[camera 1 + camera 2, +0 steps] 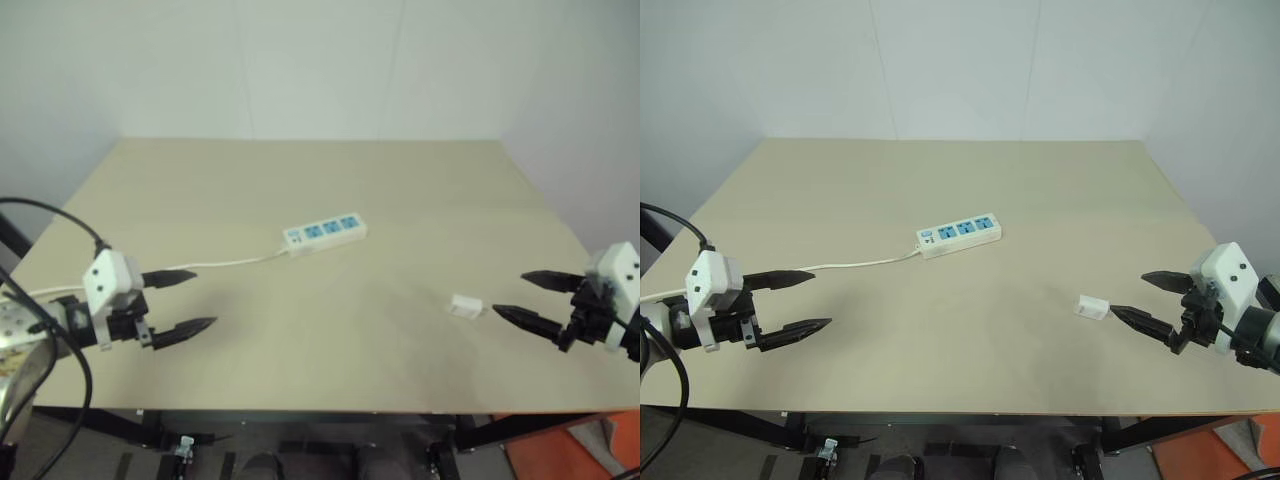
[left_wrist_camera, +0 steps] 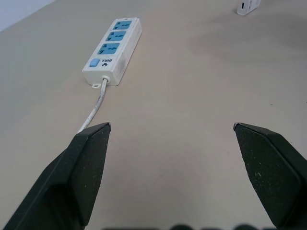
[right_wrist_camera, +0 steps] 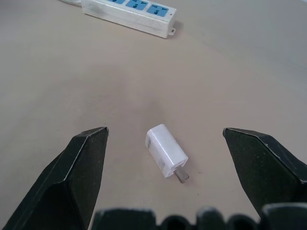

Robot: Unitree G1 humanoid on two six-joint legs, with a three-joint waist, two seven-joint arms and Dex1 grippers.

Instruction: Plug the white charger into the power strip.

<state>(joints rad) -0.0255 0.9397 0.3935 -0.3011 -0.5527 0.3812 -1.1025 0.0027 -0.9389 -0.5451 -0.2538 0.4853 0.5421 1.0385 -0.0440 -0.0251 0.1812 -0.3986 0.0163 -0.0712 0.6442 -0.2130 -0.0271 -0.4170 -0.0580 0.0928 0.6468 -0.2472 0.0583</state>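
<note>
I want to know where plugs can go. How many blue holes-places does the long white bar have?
3. The blue socket faces sit in a row along the power strip: one next to its switch end, one in the middle, one at the far end. None are hidden.

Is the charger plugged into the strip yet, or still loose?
Still loose: the white charger lies on its side on the table, prongs exposed, apart from the power strip, whose sockets are empty.

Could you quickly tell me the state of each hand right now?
Left hand: open, holding nothing.
Right hand: open, holding nothing; white charger lies by it.
</note>
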